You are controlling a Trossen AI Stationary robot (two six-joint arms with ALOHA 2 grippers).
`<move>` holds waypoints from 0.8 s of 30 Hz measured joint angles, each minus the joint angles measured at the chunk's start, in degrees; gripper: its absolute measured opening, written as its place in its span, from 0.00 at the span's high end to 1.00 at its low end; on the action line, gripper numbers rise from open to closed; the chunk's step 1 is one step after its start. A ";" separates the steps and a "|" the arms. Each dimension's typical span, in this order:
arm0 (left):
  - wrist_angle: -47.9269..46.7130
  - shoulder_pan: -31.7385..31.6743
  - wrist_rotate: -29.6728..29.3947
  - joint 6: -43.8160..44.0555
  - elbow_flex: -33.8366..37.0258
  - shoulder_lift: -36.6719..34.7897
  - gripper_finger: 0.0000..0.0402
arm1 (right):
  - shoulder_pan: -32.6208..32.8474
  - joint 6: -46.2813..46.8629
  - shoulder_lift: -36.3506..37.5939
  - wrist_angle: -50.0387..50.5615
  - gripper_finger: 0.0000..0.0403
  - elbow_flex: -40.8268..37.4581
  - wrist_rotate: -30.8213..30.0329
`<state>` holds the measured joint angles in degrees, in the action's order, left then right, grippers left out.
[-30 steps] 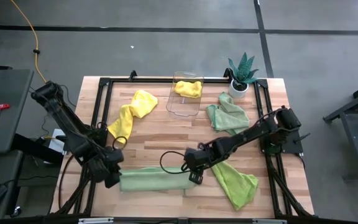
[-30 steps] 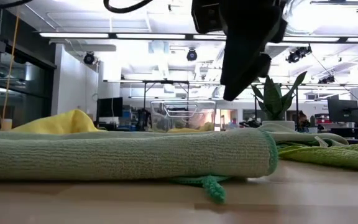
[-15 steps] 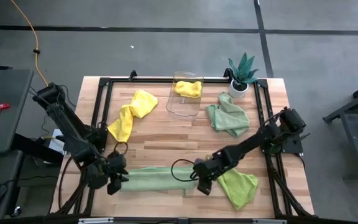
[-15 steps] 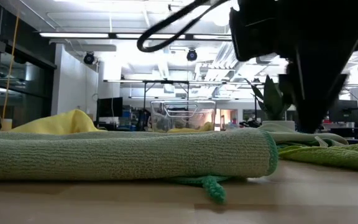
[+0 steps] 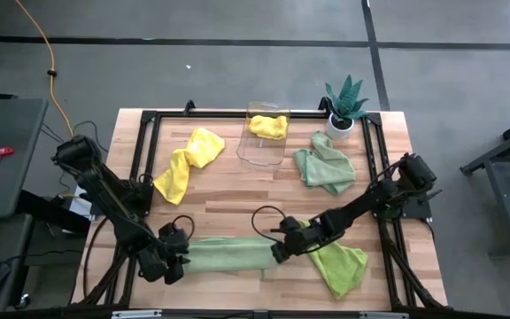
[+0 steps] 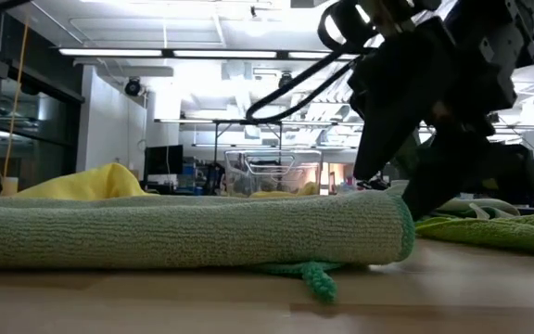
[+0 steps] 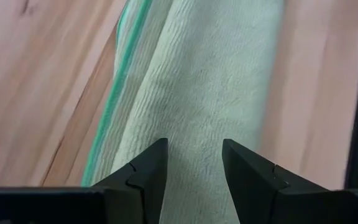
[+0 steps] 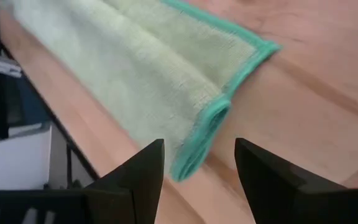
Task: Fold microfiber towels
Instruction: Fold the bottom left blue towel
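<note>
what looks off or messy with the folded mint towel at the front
The pale mint towel lies folded into a long strip, but one corner pokes out from under its right end. The right gripper hovers open over that end; the left gripper is open at the other.

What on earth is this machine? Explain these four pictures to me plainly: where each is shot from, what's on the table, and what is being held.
It is a robot with two dark arms at a wooden table. One camera looks down from above, one sits at table level, and one rides on each wrist.

On the table lie a long folded mint towel, a lime towel, a yellow towel, another green towel, a clear bin with a yellow cloth inside, and a potted plant.

The left gripper and the right gripper are open at opposite ends of the mint towel. Nothing is held.
</note>
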<state>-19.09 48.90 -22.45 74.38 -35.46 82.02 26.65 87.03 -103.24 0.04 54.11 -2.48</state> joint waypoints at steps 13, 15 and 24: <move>2.68 -0.11 0.98 2.70 -0.22 7.01 0.64 | -0.56 2.95 -3.48 -2.80 0.53 0.02 -0.89; 2.88 -0.15 0.34 2.99 -0.17 6.99 0.64 | -0.76 3.18 -4.32 -5.61 0.53 0.04 -0.61; 3.01 -0.20 -0.58 3.44 -0.11 7.05 0.64 | -0.93 4.48 -6.13 -9.34 0.53 0.11 -1.18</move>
<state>-16.08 48.71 -23.03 77.82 -35.57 89.08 25.72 91.51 -109.38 -9.30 54.22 -3.67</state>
